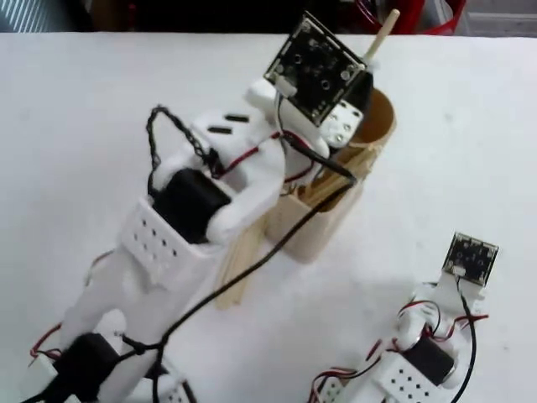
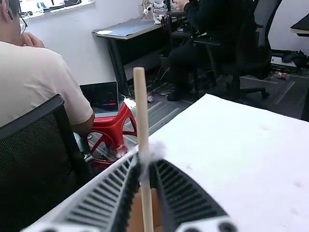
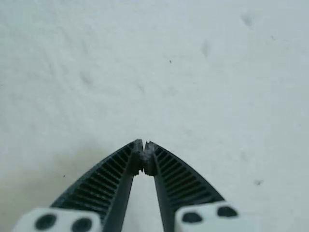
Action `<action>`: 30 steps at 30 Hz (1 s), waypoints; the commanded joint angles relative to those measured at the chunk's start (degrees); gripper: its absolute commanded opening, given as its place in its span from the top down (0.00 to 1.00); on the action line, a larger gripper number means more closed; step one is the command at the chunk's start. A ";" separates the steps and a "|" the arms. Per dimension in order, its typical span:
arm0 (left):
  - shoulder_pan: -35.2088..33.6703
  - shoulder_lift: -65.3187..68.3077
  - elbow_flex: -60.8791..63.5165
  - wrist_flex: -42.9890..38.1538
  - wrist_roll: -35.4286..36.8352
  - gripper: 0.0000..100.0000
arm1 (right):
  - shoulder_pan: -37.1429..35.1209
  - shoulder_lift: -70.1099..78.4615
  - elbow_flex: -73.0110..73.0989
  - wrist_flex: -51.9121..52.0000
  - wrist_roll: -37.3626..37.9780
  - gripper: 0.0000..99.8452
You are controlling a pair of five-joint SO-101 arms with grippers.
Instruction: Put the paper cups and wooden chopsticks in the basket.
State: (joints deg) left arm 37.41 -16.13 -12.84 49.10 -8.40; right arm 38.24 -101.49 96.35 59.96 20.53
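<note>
Left claw [image 2: 145,170] is clenched on one chopstick [image 2: 140,111], held upright with its top end sticking well above the fingers. From the high view that chopstick [image 1: 383,35] pokes up past the wrist camera, near the far edge of the desk [image 1: 101,109]. Tan cups [image 1: 323,222] sit mid-desk right under the left arm [image 1: 168,243], partly hidden by it. Loose chopsticks [image 1: 233,273] lie flat on the desk beside the cups, also under the arm. Right claw [image 3: 144,157] is closed on nothing, fingertips touching, over bare desk on the near right, well apart from the cups.
</note>
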 commanded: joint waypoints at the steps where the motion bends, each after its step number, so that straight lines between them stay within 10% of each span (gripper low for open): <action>1: 0.40 -1.80 0.00 -1.76 0.44 0.93 | -0.04 0.22 0.62 0.04 0.44 0.98; 12: -2.07 -2.59 -0.44 3.69 0.18 0.88 | -0.04 0.22 0.62 0.04 0.44 0.98; 22: -24.40 -8.66 7.03 24.53 0.18 0.94 | -0.04 0.22 0.62 0.04 0.44 0.98; 30: -27.82 -0.22 43.87 4.84 -4.31 0.90 | 0.13 0.22 0.62 0.13 0.44 0.98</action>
State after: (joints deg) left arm 9.54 -19.65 15.74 65.98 -10.42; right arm 38.24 -101.49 96.35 59.96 20.53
